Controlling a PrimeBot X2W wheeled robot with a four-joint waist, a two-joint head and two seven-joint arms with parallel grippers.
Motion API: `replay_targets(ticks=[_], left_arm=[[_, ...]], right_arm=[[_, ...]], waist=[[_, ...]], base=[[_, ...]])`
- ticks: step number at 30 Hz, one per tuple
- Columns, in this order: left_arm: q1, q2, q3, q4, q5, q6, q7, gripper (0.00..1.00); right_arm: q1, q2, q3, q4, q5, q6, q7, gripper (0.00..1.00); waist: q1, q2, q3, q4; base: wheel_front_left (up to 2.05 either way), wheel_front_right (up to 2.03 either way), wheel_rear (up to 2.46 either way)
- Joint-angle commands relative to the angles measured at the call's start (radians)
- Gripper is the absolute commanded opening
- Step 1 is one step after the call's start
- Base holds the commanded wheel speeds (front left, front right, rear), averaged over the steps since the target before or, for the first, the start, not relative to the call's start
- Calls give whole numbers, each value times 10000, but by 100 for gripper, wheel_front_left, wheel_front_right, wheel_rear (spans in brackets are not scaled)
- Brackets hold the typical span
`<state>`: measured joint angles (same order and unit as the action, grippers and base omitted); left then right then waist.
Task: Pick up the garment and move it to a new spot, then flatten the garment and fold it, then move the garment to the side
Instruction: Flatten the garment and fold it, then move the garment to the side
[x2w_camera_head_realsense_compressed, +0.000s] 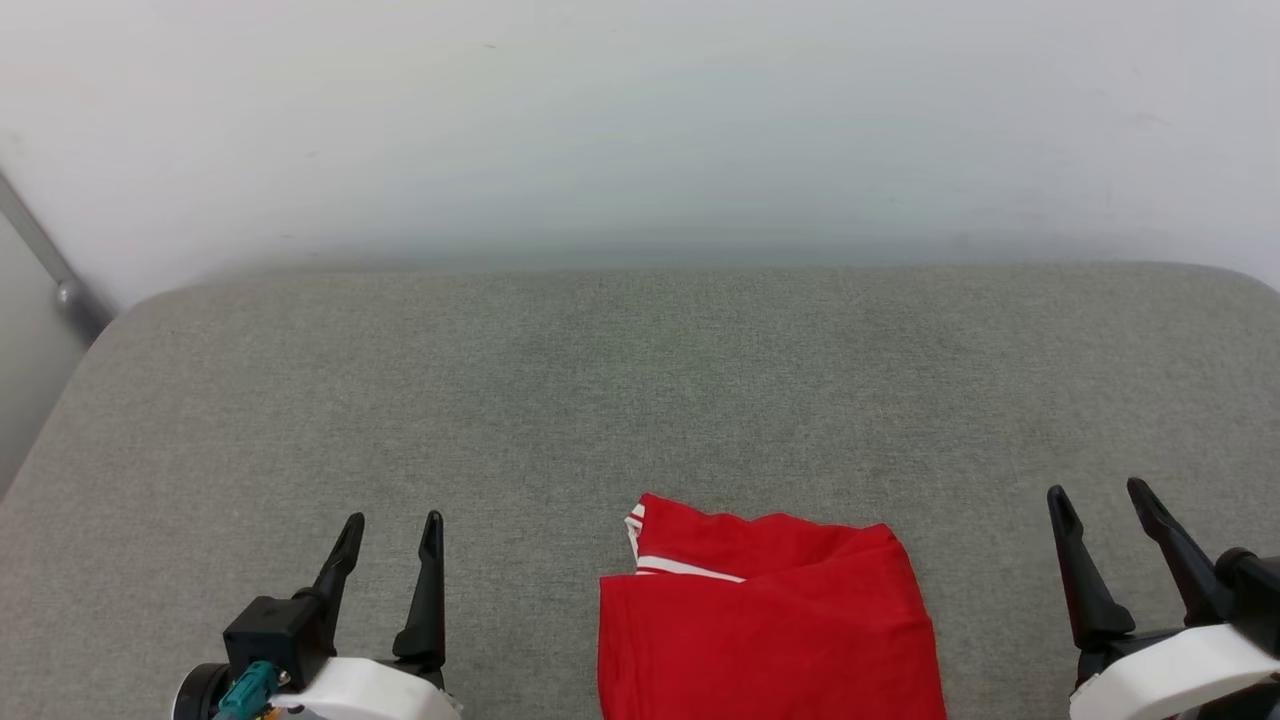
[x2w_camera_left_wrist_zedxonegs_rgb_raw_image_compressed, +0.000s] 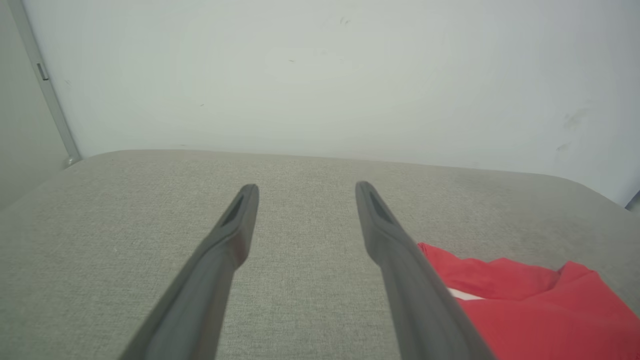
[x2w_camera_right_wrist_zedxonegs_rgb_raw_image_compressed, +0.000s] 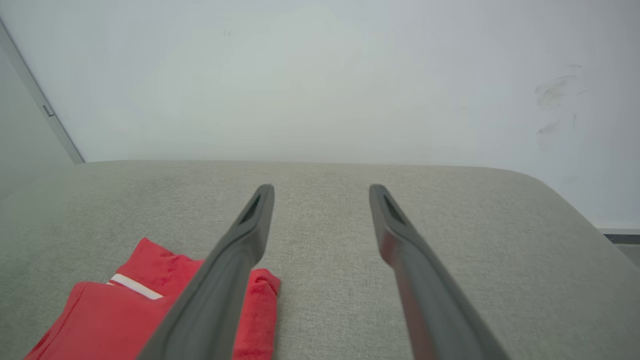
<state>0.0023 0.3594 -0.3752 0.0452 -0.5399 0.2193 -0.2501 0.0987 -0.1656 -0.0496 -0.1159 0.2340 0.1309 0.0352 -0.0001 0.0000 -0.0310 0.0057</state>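
The garment (x2w_camera_head_realsense_compressed: 770, 620) is a red shirt with a strip of white trim, lying folded into a compact rectangle at the near middle of the grey cushioned surface (x2w_camera_head_realsense_compressed: 640, 400). Its near part runs off the bottom of the head view. My left gripper (x2w_camera_head_realsense_compressed: 390, 535) stands open to the left of it, nothing between its fingers. My right gripper (x2w_camera_head_realsense_compressed: 1105, 505) is open too, off to the garment's right. In the left wrist view the garment (x2w_camera_left_wrist_zedxonegs_rgb_raw_image_compressed: 525, 300) lies to the right of the right finger. In the right wrist view the garment (x2w_camera_right_wrist_zedxonegs_rgb_raw_image_compressed: 115, 320) shows left of the left finger.
A pale wall (x2w_camera_head_realsense_compressed: 640, 130) rises behind the cushioned surface. A grey metal post (x2w_camera_head_realsense_compressed: 45, 260) runs down at the far left corner. The cushion's rounded edges show at the left and far right.
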Motion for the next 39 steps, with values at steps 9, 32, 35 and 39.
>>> replay_targets(ticks=[9,32,35,39], left_arm=[[133,54,23,-128,24,134,-37,100],[-619,-75,207,-708,402,140,-131,100],[-895,-225,155,-784,518,56,-143,100],[-1184,-440,161,-698,641,-78,-159,100]], right_arm=[[319,381,57,-641,-206,-4,297,100],[-858,-1196,-3337,2337,3133,-3,7134,100],[-1253,-838,-3689,2765,3859,-3,8209,100],[-1826,351,-3578,3082,5587,-4,9745,100]], waist=[[1,0,14,-122],[1,0,1280,411],[1,0,1723,672],[1,0,2198,961]], base=[[0,0,0],[0,0,0],[0,0,0],[0,0,0]])
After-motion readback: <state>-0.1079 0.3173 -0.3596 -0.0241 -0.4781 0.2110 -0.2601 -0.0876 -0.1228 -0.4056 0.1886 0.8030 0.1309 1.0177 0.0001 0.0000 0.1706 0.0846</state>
